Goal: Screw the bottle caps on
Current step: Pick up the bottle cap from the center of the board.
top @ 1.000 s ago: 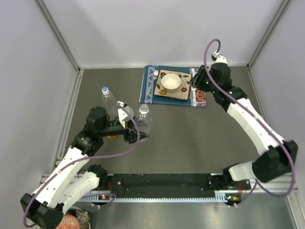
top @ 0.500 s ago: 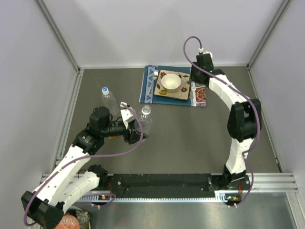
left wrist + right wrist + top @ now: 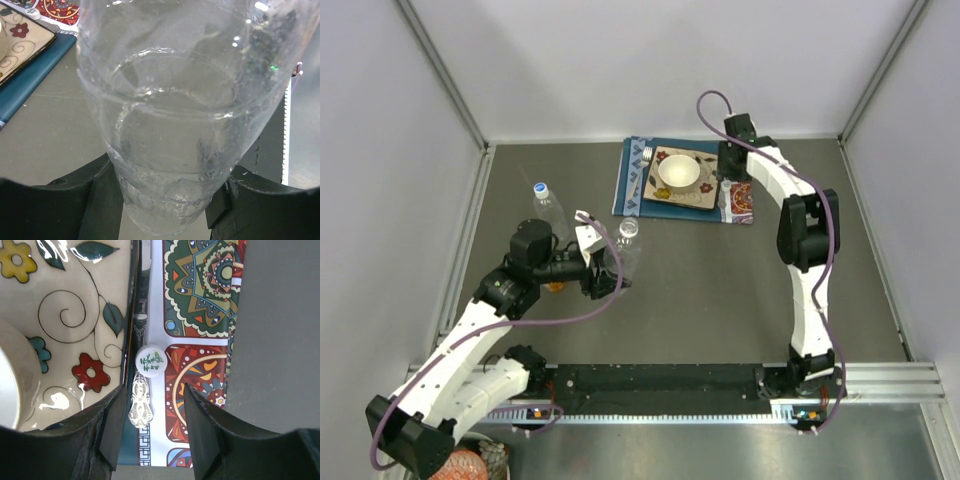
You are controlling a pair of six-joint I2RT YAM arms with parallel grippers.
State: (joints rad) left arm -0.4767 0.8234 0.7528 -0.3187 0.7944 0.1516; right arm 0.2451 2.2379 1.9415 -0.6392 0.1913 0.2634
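- Jaws of the left gripper [image 3: 167, 192] are closed on the lower body of a clear bottle [image 3: 170, 100], one black finger pressed against each side. The bottle is held in the air over the left half of the table [image 3: 720, 290].
- Jaws of the right gripper [image 3: 155, 387] stand apart with nothing between them. A white cap [image 3: 151, 360] with green print lies just beyond the fingertips, in line with the gap.
- That cap sits on the patterned mat [image 3: 200, 300], just beside the edge of the plate [image 3: 80, 305], at the top of an ornate silver handle [image 3: 140, 405].
- A broad stretch of bare grey table lies between the held bottle and the mats. Walls close off the left, back and right sides.
- A second clear bottle [image 3: 548, 212] with a blue-and-white cap [image 3: 540, 188] stands behind the left arm, nearer the left wall.
- A white bowl [image 3: 678, 172] rests on the plate, which lies on a blue mat [image 3: 625, 190] (the bowl's inside looks plain white).
- An orange bottle [image 3: 553, 287] is mostly hidden under the left arm.
- The held bottle's mouth carries no cap.
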